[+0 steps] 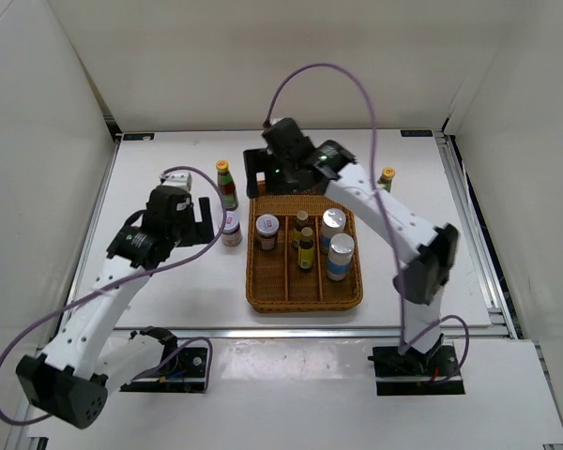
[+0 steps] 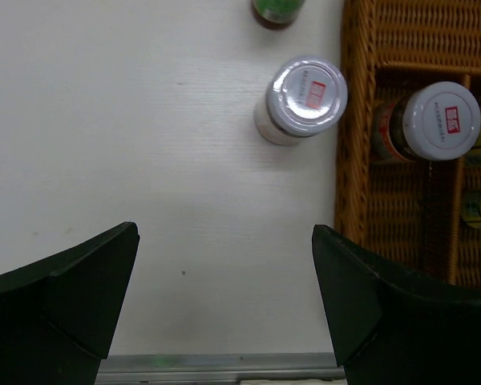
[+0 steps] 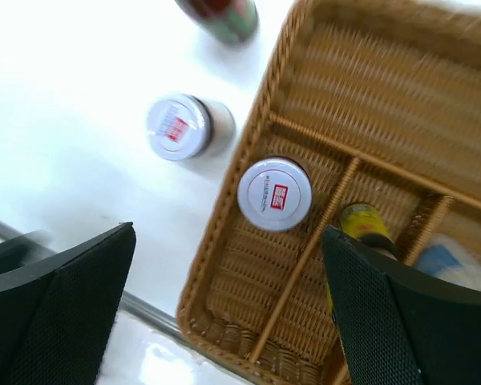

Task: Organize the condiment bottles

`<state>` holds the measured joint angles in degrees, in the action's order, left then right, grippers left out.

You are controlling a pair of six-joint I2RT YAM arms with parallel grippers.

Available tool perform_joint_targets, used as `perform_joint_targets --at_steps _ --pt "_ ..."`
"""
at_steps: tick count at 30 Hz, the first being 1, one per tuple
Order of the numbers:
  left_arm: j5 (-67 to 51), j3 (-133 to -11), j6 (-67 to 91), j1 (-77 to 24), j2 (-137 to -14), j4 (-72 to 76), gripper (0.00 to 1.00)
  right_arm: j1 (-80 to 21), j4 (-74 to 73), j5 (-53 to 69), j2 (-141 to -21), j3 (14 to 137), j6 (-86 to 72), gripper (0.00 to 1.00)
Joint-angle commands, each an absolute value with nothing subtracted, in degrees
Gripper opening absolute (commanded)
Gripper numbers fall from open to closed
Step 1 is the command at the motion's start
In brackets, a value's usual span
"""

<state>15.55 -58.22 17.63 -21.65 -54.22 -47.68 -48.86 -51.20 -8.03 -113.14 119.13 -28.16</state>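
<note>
A brown wicker tray [image 1: 259, 298] holds a white-lidded jar [image 1: 266, 231], two tiny dark yellow-capped bottles [image 1: 302, 223] [image 1: 306, 248] and two silver-topped blue-labelled cylinders [image 1: 332, 225] [image 1: 340, 255]. A second white-lidded jar [image 1: 231, 227] stands on the table just left of the tray, with a tall yellow-capped bottle [image 1: 227, 185] behind it. Another tall bottle [image 1: 387, 178] stands back right. My left gripper [image 1: 206, 217] is open and empty beside the outer jar [image 2: 305, 100]. My right gripper [image 1: 280, 183] is open and empty above the tray's back left [image 3: 224, 241].
The tray's rim [image 2: 351, 160] runs right next to the outer jar. The jar in the tray [image 3: 274, 194] sits in the left compartment. White walls enclose the table on three sides. A metal rail [image 2: 224, 365] marks the near edge.
</note>
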Motion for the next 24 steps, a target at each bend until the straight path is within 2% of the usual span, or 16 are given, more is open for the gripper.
perform_joint_targets --at_steps 1,10,16,21,24 --pt "5.81 -59.85 19.86 -22.49 -57.21 -42.99 1.00 -48.78 -50.63 -11.95 -102.41 119.79 -27.43 1.00" --pt "0.62 -57.57 17.23 -22.50 -66.78 -28.49 1.00 -48.78 -50.63 -16.69 -86.67 110.14 -25.14 1.00" --pt "1.23 -57.57 16.08 -22.50 -77.49 -23.74 1.00 -48.78 -50.63 -20.91 -74.03 103.63 -24.52 1.00" --pt "3.77 -60.37 17.66 -22.50 -84.89 -23.73 1.00 -48.78 -53.61 -24.78 -68.91 102.57 -22.42 1.00" --pt "4.57 -62.40 18.28 -22.50 -89.90 -23.73 0.93 -48.78 -55.28 -27.15 -67.33 102.57 -21.71 1.00"
